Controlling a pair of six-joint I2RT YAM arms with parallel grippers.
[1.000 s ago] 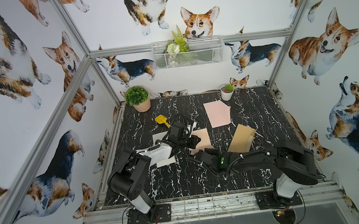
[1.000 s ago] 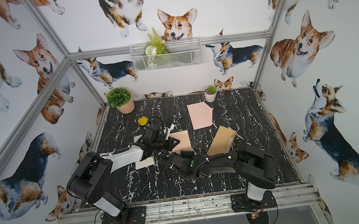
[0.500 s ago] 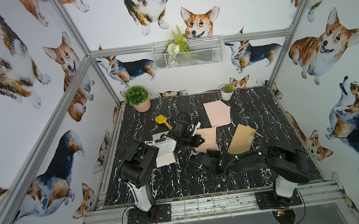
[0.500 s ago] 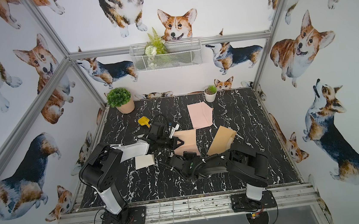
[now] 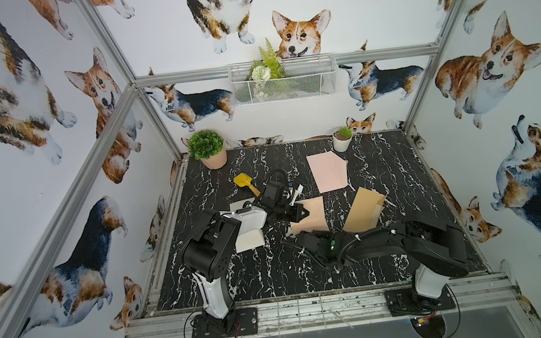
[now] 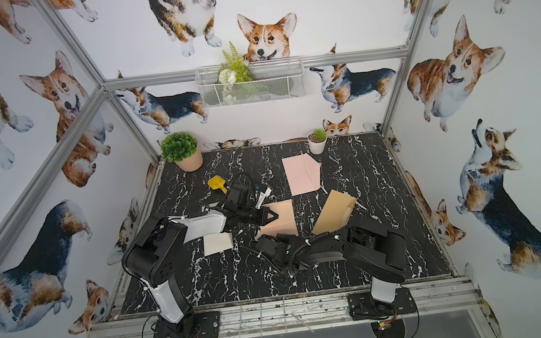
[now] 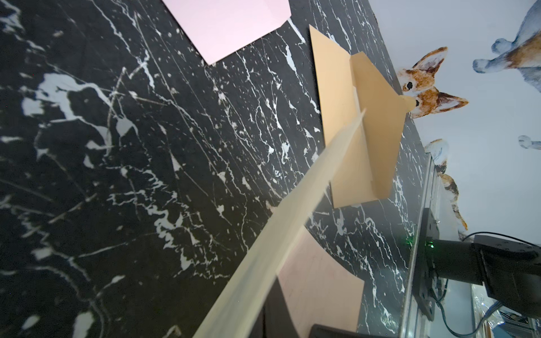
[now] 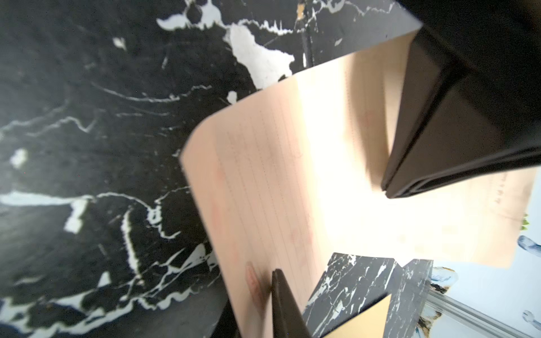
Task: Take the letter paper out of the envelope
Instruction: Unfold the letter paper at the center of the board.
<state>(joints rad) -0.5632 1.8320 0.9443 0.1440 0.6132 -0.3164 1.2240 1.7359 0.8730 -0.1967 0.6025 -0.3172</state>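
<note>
The letter paper (image 5: 312, 218) is outside of the envelope. It stands near the middle of the table (image 5: 273, 278), curved and partly lifted. No part of it touches the brown envelope (image 5: 362, 210), which lies nearby with its flap open, toward the right edge.

In the last second very little has changed around the sheet itself. The brown envelope lies exactly where it lay, and the paper is almost in the same place. What has moved is the left arm: its elbow has come up and further in over the table. The elbow of the right arm has come a little in from the right edge.

The left gripper (image 5: 304, 213) keeps its jaws pressed together on the side of the sheet that faces the left edge. The right wrist view shows this grip clearly. The right gripper (image 5: 295, 237) stays at the corner of the sheet nearest to the near edge. One of its fingers (image 8: 281, 304) lies against the paper, but the other is hidden, so I cannot tell whether it pinches the sheet or has let it go.

I judge that the pulling out is finished, because the envelope no longer holds anything that I can see. What remains is probably only to carry the sheet clear and lay it down. A pink envelope (image 5: 327, 171) toward the far edge and a white sheet (image 5: 249, 240) under the left arm take no part.
</note>
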